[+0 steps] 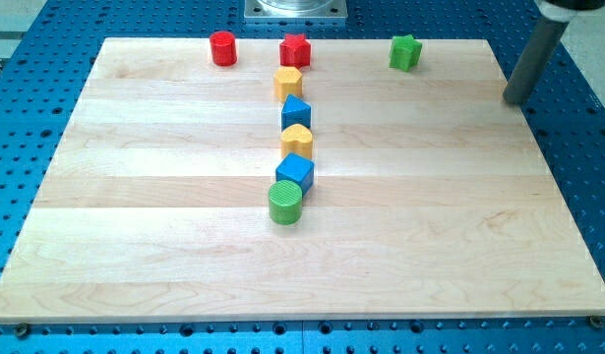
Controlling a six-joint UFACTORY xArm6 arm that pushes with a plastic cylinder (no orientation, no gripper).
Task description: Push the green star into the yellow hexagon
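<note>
The green star (405, 51) sits near the board's top edge, right of centre. The yellow hexagon (288, 83) stands in the upper middle, just below the red star (295, 49), well to the left of the green star. My tip (514, 100) is at the board's right edge, right of and a little below the green star, touching no block. The rod rises from it toward the view's top right corner.
A red cylinder (222, 47) stands at the top left. Below the yellow hexagon a column runs down: a blue block (296, 111), a yellow heart-like block (297, 141), a blue cube (295, 174), a green cylinder (285, 203). The wooden board (135, 246) lies on a blue perforated table.
</note>
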